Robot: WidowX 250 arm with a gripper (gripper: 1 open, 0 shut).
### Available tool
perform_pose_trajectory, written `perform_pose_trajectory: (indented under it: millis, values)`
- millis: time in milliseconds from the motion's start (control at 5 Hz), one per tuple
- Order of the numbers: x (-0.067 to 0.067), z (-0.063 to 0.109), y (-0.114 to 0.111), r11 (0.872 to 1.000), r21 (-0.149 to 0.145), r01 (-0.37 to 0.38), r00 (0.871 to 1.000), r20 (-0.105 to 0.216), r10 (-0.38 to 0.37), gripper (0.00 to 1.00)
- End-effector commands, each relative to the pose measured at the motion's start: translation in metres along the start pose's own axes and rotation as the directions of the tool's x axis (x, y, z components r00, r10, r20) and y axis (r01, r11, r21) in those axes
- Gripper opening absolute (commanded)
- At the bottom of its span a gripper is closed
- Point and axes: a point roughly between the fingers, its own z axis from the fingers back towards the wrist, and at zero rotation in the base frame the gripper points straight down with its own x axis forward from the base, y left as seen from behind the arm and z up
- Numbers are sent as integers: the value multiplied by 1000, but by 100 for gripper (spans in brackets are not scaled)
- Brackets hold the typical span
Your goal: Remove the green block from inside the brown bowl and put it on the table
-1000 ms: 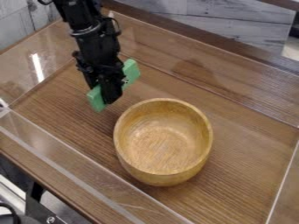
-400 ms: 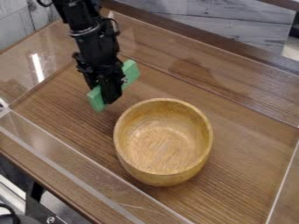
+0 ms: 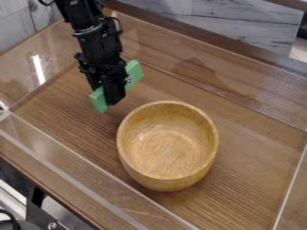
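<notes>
The green block (image 3: 99,101) hangs tilted in my black gripper (image 3: 113,95), which is shut on its middle; one green end shows at the lower left and the other at the upper right of the fingers. Block and gripper sit just above the table (image 3: 240,90), left of and slightly behind the brown bowl (image 3: 168,144). The bowl stands upright and its wooden inside is bare. I cannot tell whether the block's lower end touches the tabletop.
Clear acrylic walls (image 3: 48,153) run along the table's front and left edges. A grey stone-like surface (image 3: 228,27) lies behind the table. The black arm (image 3: 84,22) comes down from the top left.
</notes>
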Motion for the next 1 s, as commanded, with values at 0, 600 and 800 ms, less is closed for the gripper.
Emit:
perform_pose_trajectory:
  millis: [0,600,800]
  values:
    - [9,13,11,1000,24,-2,999,44,1,0]
    - [7,12,23,1000,11,-14,999,29,14,0]
    - [7,11,27,1000,7,-18,1000,24,18,0]
